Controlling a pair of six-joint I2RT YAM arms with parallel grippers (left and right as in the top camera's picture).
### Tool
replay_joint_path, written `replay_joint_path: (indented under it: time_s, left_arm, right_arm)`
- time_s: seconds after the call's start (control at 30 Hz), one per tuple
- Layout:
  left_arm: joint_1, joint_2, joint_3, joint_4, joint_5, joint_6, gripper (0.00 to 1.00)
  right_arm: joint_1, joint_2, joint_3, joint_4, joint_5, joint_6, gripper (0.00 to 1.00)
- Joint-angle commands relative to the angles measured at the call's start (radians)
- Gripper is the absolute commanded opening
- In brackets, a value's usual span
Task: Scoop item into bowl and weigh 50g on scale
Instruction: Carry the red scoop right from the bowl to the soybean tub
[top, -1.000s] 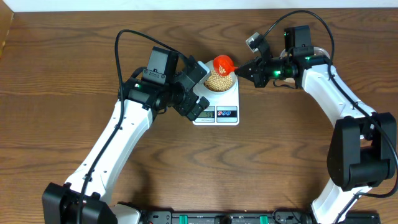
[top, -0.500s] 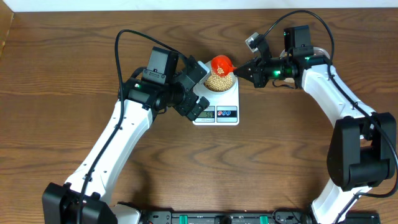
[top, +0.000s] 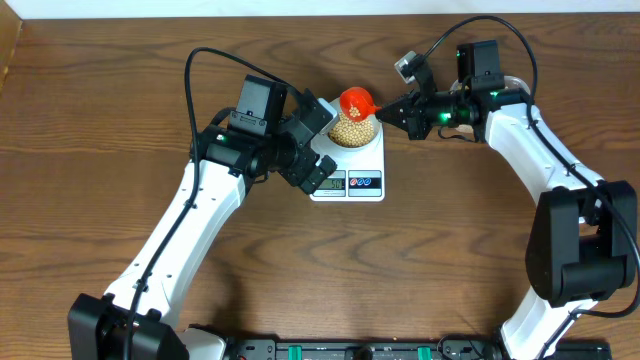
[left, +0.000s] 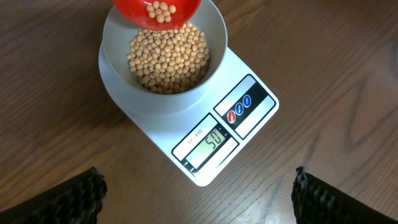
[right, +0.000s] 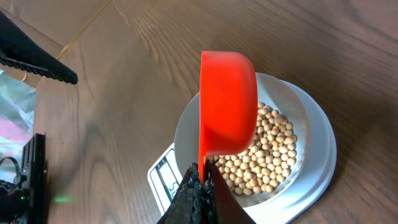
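Right end effector (right: 200, 185) on scoop (right: 227, 102), seemingly tipped sideways over bowl (right: 293, 101).

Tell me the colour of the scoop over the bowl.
Bright red scoop, clearest in right wrist view.

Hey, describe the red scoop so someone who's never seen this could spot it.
Find the white scale on the wooden table. On it sits a pale bowl of beans. The scoop hangs tilted above that bowl, the only bright red thing there.

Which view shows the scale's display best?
Left wrist: the display faces the camera unobstructed, digits reading 50. Overhead shows it tiny and hard to read; right wrist catches only part, at a slant, beside the right hand gripping the red scoop.
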Motion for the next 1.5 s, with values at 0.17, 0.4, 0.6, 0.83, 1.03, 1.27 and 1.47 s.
replay_joint_path:
  time_s: [0.17,0.4,0.6,0.83,1.03,1.27,1.47]
  left_arm:
    - [0.0,0.004,0.002,-0.003,0.016,-0.013,0.98]
    - [0.0,0.004,0.002,-0.003,0.016,-0.013,0.98]
    - [0.0,0.004,0.002,-0.003,0.016,-0.013,0.98]
    - [0.0,0.004,0.002,-0.003,0.016,-0.013,0.98]
    - [0.0,0.004,0.002,-0.003,0.016,-0.013,0.98]
    - [0.0,0.004,0.002,-0.003,0.016,-0.013,0.98]
    - [0.0,0.004,0.002,-0.003,0.016,-0.013,0.98]
  right_arm:
    - [-0.056,-0.022,-0.002,0.054,-0.035,0.153,0.01]
    - [-0.188,-0.022,-0.002,0.072,-0.082,0.257,0.01]
    - [-0.315,-0.022,-0.002,0.071,-0.153,0.302,0.02]
    - [-0.419,-0.022,-0.002,0.061,-0.142,0.314,0.01]
    - [-0.489,-0.022,-0.002,0.041,-0.031,0.239,0.02]
    - [-0.522,-0.022,-0.002,0.004,0.081,0.106,0.01]
    - [-0.52,-0.022,-0.002,0.005,0.185,0.004,0.01]
